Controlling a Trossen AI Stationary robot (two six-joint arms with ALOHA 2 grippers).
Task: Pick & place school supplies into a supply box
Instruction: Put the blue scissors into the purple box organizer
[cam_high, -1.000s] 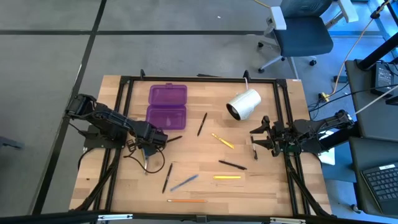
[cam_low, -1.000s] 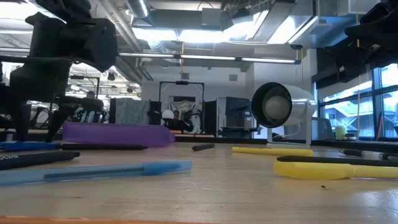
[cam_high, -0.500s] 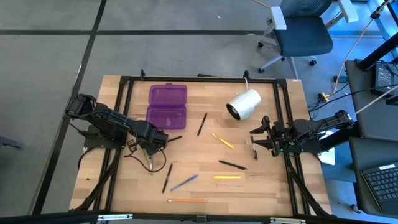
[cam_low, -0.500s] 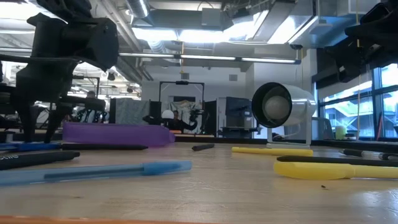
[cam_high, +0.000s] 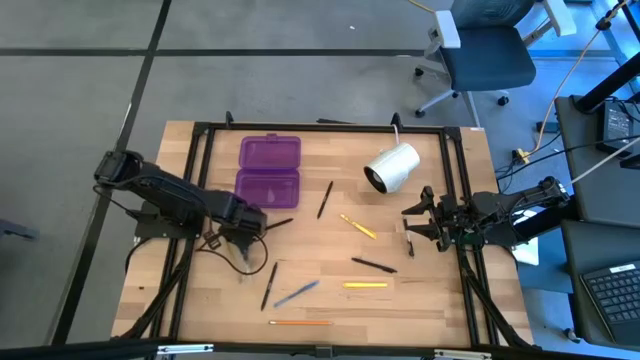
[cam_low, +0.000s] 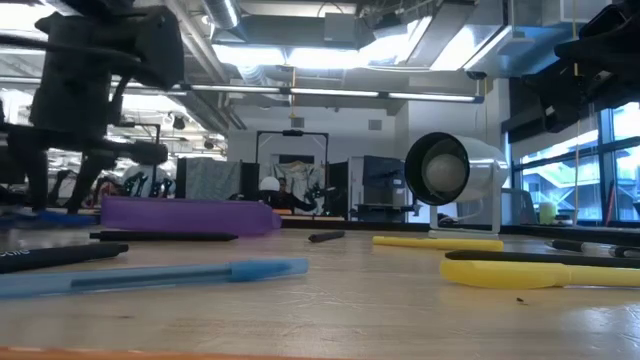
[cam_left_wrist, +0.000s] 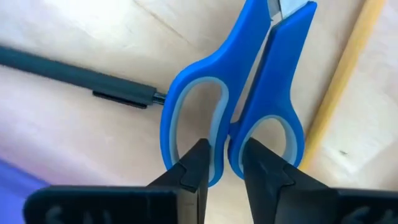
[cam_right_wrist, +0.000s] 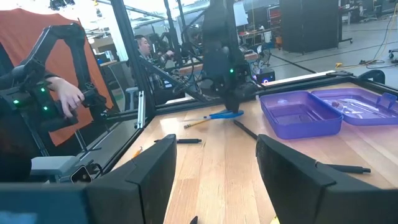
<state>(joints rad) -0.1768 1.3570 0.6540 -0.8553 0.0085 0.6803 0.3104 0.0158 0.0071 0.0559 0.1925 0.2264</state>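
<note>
From my station I saw grey floor (cam_high: 90, 60) crossed by dark seams around the wooden table (cam_high: 420, 300). An office chair (cam_high: 487, 55) stood past its far edge, a keyboard (cam_high: 612, 290) on a desk to the right. Behind, ceiling strip lights (cam_low: 340, 96) glowed, windows (cam_low: 575, 165) brightened one side, and a person (cam_right_wrist: 146, 46) sat among racks

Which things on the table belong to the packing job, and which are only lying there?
Job:
purple supply box
blue scissors, in left hand
blue pen
yellow pen
black pen

Lying about:
white lamp
</note>
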